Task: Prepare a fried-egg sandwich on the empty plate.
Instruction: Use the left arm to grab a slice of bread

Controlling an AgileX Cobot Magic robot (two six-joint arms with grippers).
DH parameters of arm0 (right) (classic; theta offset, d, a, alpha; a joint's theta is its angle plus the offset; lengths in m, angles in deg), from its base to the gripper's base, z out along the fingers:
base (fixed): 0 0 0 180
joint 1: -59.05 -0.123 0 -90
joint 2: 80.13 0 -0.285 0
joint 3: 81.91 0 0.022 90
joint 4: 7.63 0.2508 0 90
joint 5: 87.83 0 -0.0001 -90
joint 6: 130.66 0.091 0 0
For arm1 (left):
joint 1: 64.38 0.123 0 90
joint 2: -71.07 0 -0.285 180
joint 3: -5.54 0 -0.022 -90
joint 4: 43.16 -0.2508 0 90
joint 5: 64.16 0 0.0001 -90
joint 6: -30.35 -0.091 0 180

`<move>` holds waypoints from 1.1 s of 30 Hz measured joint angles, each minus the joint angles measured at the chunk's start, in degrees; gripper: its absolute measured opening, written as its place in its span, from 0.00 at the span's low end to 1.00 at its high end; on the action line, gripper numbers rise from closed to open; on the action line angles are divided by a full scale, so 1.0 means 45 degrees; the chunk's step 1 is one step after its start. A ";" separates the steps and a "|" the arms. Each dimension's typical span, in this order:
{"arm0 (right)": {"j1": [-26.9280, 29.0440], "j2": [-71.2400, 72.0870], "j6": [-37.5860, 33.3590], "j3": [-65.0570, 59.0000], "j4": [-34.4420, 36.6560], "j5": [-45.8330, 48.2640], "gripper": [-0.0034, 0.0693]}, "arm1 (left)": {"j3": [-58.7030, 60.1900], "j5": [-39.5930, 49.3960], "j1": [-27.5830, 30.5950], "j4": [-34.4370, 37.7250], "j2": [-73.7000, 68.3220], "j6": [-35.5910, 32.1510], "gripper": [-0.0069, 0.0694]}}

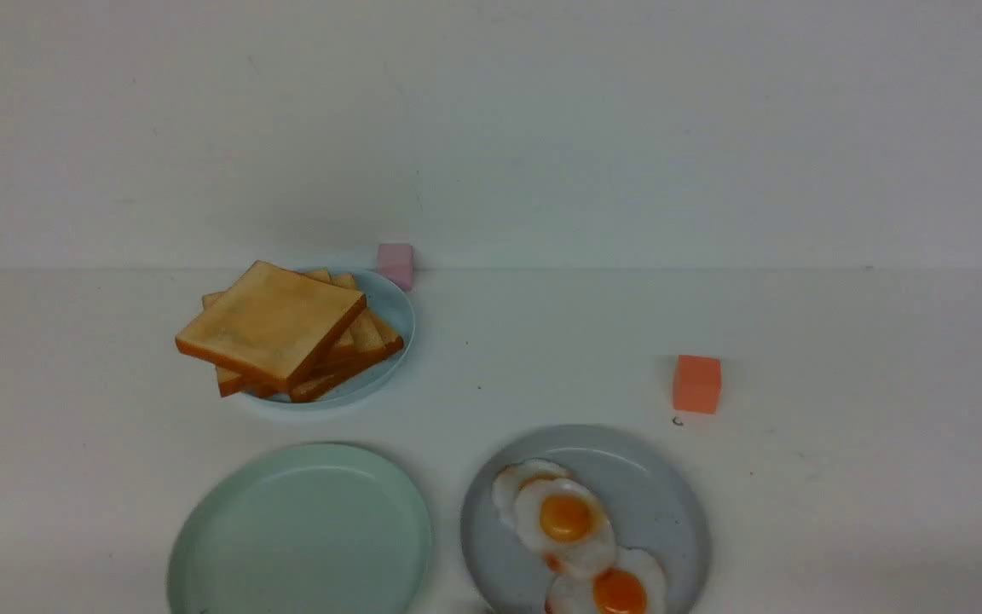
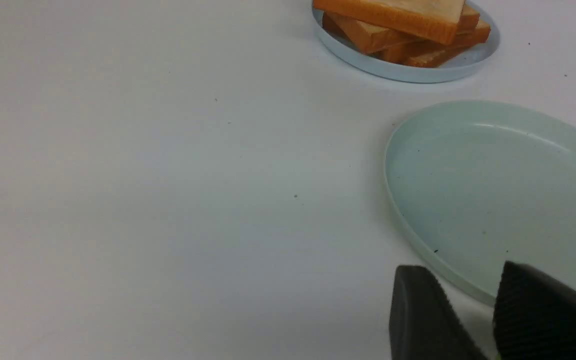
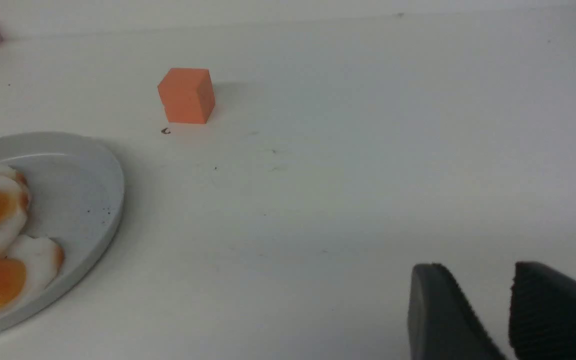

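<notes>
No sandwich yet: the empty plate (image 1: 299,529) lies bare at lower left of the front frame. The toast stack (image 1: 282,333) sits just above it, and the fried eggs (image 1: 572,533) on the grey plate (image 1: 670,503) are at lower centre. The left gripper (image 2: 460,270), jaws apart and empty, hovers at the empty plate's rim and looks nearer the toast. The right gripper (image 3: 478,267), also apart and empty, stands well clear of the eggs.
</notes>
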State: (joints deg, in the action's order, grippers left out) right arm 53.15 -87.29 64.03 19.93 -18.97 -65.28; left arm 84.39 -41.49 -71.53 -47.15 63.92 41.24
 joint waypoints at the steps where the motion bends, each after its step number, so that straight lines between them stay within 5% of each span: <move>1: 0.0000 0.0000 0.0000 0.0000 0.0000 0.0000 0.38 | 0.0000 0.0000 0.0000 0.0000 0.0000 0.0000 0.40; 33: 0.0000 0.0000 0.0000 0.0000 -0.0016 -0.0006 0.38 | 0.0000 0.0000 0.0000 -0.0171 0.0000 0.0000 0.40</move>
State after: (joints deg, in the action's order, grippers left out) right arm 53.15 -87.29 64.03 19.93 -19.04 -65.31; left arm 84.39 -41.49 -71.53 -47.92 63.92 41.24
